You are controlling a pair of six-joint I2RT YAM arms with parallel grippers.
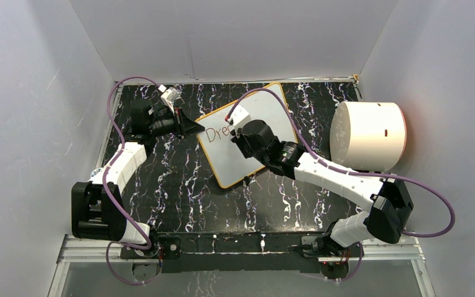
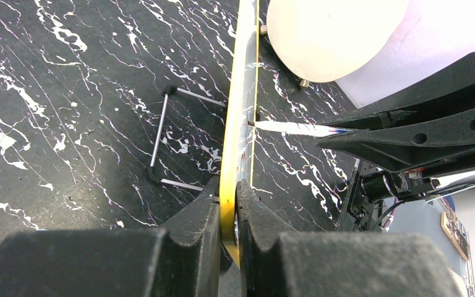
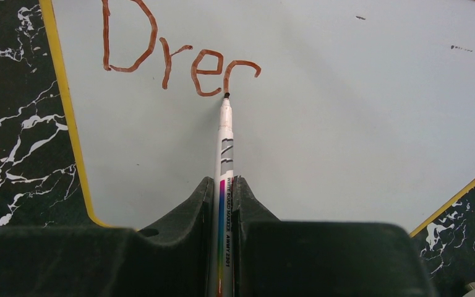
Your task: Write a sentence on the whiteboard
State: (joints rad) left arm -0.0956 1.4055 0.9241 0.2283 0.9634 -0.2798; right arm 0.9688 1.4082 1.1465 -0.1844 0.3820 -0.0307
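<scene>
Right wrist shows whiteboard [image 3: 346,124] beneath right hand [image 3: 222,185], marker [image 3: 224,142] tip touching.

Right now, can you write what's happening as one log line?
left gripper: shut on whiteboard edge | right gripper: shut on marker | marker tip: touching whiteboard | writing: Drer

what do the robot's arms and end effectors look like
Both the left arm and right arm have white link shells between boxy black joint housings, with a thin purple cable looping along each. The left end effector and right end effector are matte black, each with two wedge-shaped fingers tapering to the tips.
</scene>
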